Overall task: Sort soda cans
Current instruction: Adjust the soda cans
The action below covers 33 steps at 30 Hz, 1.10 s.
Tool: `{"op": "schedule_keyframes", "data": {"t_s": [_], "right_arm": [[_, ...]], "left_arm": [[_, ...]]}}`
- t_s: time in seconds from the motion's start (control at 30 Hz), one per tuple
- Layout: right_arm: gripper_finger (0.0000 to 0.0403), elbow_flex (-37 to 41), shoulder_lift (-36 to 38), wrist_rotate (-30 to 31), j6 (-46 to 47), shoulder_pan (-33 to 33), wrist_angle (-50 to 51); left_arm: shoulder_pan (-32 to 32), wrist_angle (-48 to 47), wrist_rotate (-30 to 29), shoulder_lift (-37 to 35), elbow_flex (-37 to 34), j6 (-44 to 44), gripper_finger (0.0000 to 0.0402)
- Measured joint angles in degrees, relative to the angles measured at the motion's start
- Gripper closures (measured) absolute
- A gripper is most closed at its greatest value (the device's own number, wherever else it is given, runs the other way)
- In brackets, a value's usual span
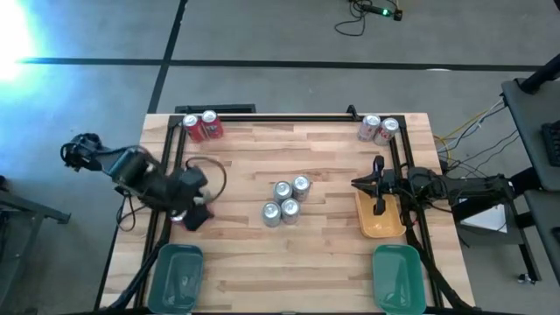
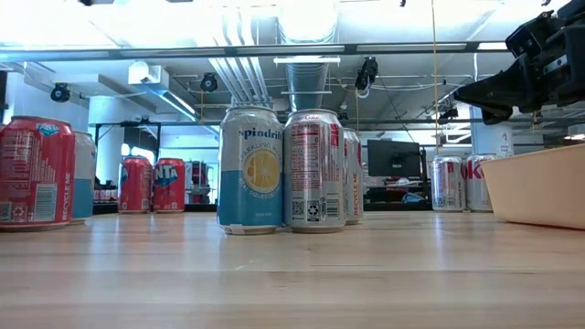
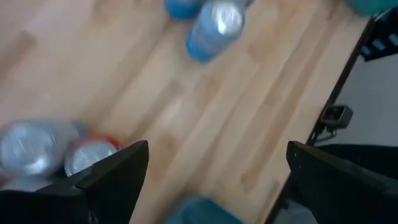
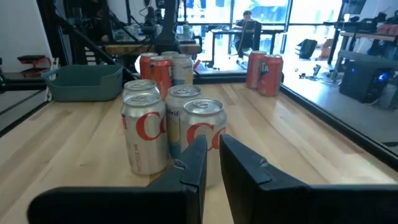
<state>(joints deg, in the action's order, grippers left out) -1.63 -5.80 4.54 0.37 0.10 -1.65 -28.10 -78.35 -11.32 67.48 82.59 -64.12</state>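
High view first: the bench [image 1: 324, 254] is a light wood top with cans parked in little groups. Four silver cans [image 1: 287, 202] stand bunched right around the middle. Two red cans [image 1: 201, 126] sit at the far left corner, and two pale cans [image 1: 378, 129] at the far right corner.

There's an orange tray [image 1: 381, 226] against the right edge, plus two teal trays, one at the near left corner [image 1: 176, 278] and one at the near right corner [image 1: 398, 278].

The left gripper [image 1: 188, 210] hangs over the left edge of the bench, roughly level with the middle bunch. Its wrist view is smeared, but the two dark fingers [image 3: 118, 171] are spread wide with bare wood between them, gripping nothing. A couple of can tops [image 3: 59, 152] show just beside one finger, and another can [image 3: 212, 30] stands farther off.

The right gripper [image 1: 377, 188] sits over the orange tray at the right edge. In its wrist view the fingers [image 4: 194, 163] are nearly together, only a narrow gap, nothing between them, and they point toward the middle cans [image 4: 168, 127] across the bench.

In the low view the middle bunch [image 2: 288, 171] stands upright dead centre, with one blue-and-white can facing the camera.
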Motion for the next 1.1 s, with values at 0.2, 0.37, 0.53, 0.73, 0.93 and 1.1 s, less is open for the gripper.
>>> {"op": "schedule_keyframes", "data": {"t_s": [0.2, 0.37, 0.53, 0.73, 0.93, 1.1], "right_arm": [[0.0364, 0.02, -0.01, 0.0, 5.88, 0.0, -0.28], [0.0364, 0.0, -0.02, 0.0, 8.06, 0.02, -0.39], [0.0364, 0.02, 0.13, -0.09, 16.63, 0.02, -1.08], [0.0364, 0.02, -0.26, 0.0, 29.1, 0.02, -3.52], [0.0364, 0.02, -0.44, 0.0, 32.91, 0.02, -3.35], [0.0364, 0.02, -0.46, 0.02, 32.79, 0.02, -3.22]], "left_arm": [[-2.63, -0.93, -6.25, -0.69, 0.17, -5.61, 0.0036], [-0.99, -12.94, -8.53, -2.24, -0.52, -16.86, 0.0036], [8.99, -10.84, -8.84, -9.23, -7.16, -23.25, 0.0036], [23.19, -10.72, -6.77, -13.28, -13.23, -22.66, 0.0036], [34.87, -11.6, -3.71, -12.85, -17.63, -17.96, 0.0036], [44.52, -11.06, -0.19, -11.91, -21.92, -16.77, 0.0053]]}}
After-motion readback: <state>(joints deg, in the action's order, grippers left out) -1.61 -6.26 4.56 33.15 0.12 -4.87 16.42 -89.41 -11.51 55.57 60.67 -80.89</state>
